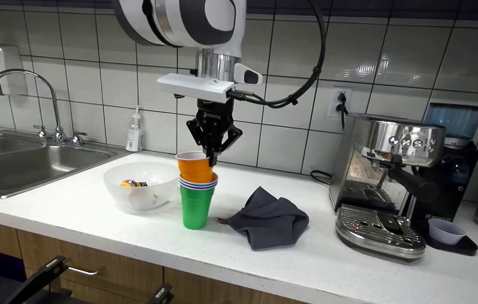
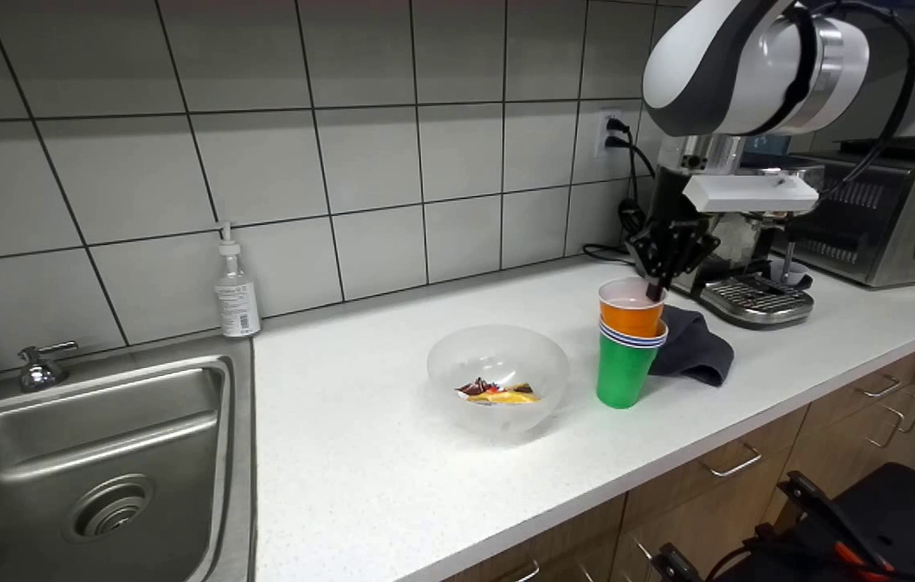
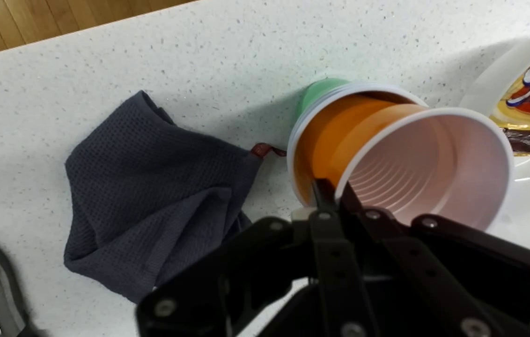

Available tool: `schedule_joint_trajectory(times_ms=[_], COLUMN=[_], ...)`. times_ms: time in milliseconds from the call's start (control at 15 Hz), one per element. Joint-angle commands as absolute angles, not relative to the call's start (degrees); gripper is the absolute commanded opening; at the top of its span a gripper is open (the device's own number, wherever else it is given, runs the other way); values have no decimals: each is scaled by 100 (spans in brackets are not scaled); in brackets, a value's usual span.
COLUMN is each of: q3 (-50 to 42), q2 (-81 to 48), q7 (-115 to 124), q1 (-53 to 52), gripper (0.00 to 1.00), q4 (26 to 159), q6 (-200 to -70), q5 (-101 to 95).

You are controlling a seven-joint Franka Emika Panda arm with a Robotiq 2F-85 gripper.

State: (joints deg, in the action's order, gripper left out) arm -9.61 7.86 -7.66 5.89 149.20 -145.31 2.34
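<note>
The orange cup (image 1: 195, 170), its bottom in the cup stack (image 1: 196, 207) toward the front edge of the counter (image 1: 137, 230), is pinched at its rim by the gripper (image 3: 337, 193) (squeezed almost together) and should be held straight so nothing gets tipped.

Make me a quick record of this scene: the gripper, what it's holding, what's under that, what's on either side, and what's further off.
Gripper: shut at the rim of the orange cup
Held: orange cup, mouth up, lower part inside the stack's top
Under: stack of cups, outermost green, on the counter
One side: cloth, dark, crumpled
Opposite side: bowl, translucent, at least one snack packet inside
Further off: sink, pump bottle, coffee machine
</note>
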Motion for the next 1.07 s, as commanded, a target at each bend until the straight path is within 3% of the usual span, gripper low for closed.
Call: schedule_joint_trajectory(times_ms=[0,1000], q3=[-882,-881], q2=[705,617], q7=[-644,-822], q1=[617,509], gripper=[1,1], q4=[14884,14970], q6=[-14653,-14727], q5=[247,636])
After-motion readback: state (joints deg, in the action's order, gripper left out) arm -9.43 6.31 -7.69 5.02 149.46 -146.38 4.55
